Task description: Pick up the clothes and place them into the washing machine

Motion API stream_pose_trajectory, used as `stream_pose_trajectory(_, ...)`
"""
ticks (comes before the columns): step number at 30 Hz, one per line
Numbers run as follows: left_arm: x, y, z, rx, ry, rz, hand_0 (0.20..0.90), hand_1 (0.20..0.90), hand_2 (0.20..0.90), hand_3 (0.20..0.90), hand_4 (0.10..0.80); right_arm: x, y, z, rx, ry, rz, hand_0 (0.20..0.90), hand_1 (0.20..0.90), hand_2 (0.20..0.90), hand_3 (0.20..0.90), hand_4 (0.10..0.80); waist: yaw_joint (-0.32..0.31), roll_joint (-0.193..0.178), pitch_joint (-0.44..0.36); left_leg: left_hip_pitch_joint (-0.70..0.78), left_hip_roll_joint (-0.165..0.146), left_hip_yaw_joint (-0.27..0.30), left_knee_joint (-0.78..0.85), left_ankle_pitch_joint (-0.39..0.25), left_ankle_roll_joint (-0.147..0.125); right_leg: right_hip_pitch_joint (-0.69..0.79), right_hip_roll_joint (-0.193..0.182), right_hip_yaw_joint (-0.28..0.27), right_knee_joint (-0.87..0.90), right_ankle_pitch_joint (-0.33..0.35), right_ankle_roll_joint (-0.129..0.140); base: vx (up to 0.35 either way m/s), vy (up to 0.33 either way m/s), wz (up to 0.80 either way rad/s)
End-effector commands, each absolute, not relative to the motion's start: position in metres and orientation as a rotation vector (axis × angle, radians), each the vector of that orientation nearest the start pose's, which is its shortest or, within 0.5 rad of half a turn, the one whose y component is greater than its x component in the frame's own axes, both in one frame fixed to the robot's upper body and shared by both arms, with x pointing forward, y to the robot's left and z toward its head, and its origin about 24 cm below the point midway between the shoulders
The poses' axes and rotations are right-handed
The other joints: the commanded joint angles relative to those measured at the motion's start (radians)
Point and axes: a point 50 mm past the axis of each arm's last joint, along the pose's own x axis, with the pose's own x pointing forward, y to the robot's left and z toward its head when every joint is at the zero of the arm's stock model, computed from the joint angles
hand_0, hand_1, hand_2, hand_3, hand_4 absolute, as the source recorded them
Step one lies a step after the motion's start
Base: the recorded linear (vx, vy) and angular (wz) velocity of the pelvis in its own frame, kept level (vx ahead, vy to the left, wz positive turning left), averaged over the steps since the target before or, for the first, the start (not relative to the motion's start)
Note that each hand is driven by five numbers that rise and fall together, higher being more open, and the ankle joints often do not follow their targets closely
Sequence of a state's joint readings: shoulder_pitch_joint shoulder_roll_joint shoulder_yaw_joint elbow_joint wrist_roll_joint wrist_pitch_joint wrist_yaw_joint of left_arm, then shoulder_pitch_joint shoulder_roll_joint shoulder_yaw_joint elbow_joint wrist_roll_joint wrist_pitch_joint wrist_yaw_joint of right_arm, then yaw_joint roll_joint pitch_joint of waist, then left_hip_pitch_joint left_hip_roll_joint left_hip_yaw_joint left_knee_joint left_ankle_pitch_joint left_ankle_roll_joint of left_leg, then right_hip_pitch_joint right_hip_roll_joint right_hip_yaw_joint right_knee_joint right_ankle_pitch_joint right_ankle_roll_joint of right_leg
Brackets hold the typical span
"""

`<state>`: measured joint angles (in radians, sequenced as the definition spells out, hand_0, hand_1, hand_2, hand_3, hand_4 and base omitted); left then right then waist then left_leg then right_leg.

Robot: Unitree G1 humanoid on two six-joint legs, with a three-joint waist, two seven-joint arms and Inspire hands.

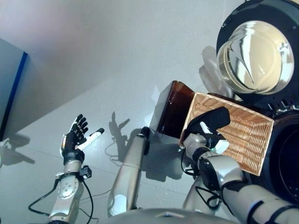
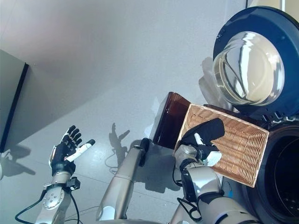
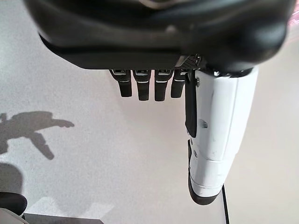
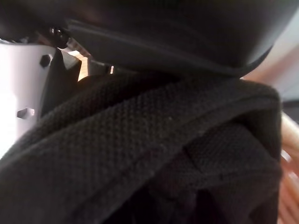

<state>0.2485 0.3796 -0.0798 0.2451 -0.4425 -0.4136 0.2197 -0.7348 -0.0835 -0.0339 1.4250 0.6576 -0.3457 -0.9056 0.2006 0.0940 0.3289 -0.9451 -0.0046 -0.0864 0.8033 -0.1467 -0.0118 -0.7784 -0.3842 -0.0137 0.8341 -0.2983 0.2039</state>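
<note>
My right hand pinches a bunched black garment over the tilted wicker basket, its length running up toward the washing machine's open door; my left hand hangs spread above the grey floor

The washer's round door stands swung open above the drum mouth, but a wicker basket sits just beside that opening. The right hand, gripping black cloth, is over the basket. Bare floor surrounds the open-fingered left hand.
</note>
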Motion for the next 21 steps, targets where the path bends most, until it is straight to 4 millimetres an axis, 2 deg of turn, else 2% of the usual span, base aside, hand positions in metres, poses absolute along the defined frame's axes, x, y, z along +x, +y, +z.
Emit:
stream_pose_trajectory(1,0.185,0.288,0.027,0.049,-0.138,0.432,0.9,0.9,0.9,0.9,0.8,0.318,-0.199,-0.007,0.313,0.332,-1.103,0.2,0.2,0.2,0.2,0.3,0.007,0.001,-0.017,0.051,0.029,0.026,-0.116,0.012,-0.017,-0.032,0.027,0.018,-0.134,0.222,-0.062,0.003,-0.018,-0.1)
stream_pose_trajectory(6,0.181,0.291,0.026,0.044,-0.145,0.438,0.9,0.9,0.9,0.9,0.8,0.314,-0.2,-0.007,0.389,0.236,-1.044,0.2,0.2,0.2,0.2,0.3,-0.017,-0.018,0.001,0.107,0.035,0.035,-0.209,0.051,-0.023,0.034,0.033,0.0,-0.232,0.259,-0.055,0.003,-0.025,-0.1)
stream_pose_trajectory(9,0.179,0.291,0.024,0.036,-0.138,0.435,0.9,0.9,0.9,0.9,0.8,0.307,-0.207,-0.012,0.377,0.224,-1.045,0.2,0.2,0.2,0.2,0.3,-0.027,-0.024,0.008,0.134,0.034,0.038,-0.249,0.07,-0.024,0.066,0.034,-0.011,-0.281,0.278,-0.053,0.006,-0.019,-0.16)
stream_pose_trajectory(15,0.175,0.289,0.015,0.014,-0.109,0.428,0.9,0.9,0.9,0.9,0.8,0.29,-0.224,-0.023,0.397,0.19,-1.036,0.2,0.2,0.2,0.2,0.3,-0.056,-0.037,0.01,0.227,0.03,0.047,-0.377,0.119,-0.033,0.162,0.038,-0.031,-0.421,0.33,-0.045,0.025,-0.017,-0.07)
stream_pose_trajectory(18,0.174,0.287,0.009,-0.004,-0.09,0.428,0.9,0.9,0.9,0.9,0.8,0.279,-0.237,-0.029,0.434,0.171,-1.051,0.2,0.2,0.2,0.2,0.3,-0.073,-0.041,0.003,0.274,0.037,0.051,-0.436,0.144,-0.041,0.202,0.036,-0.041,-0.474,0.348,-0.039,0.072,-0.009,-0.12)
stream_pose_trajectory(19,0.172,0.286,0.002,-0.022,-0.062,0.436,0.9,0.9,0.9,0.9,0.8,0.27,-0.243,-0.034,0.467,0.161,-1.052,0.2,0.2,0.2,0.2,0.3,-0.083,-0.043,-0.004,0.311,0.043,0.054,-0.478,0.158,-0.046,0.233,0.037,-0.043,-0.513,0.363,-0.033,0.087,-0.02,-0.13)
stream_pose_trajectory(21,0.171,0.286,-0.002,-0.032,-0.05,0.441,0.9,0.9,0.9,0.9,0.8,0.267,-0.245,-0.036,0.484,0.149,-1.049,0.2,0.2,0.2,0.2,0.3,-0.088,-0.044,-0.006,0.327,0.044,0.055,-0.496,0.166,-0.048,0.247,0.037,-0.044,-0.53,0.37,-0.032,0.06,-0.01,-0.12)
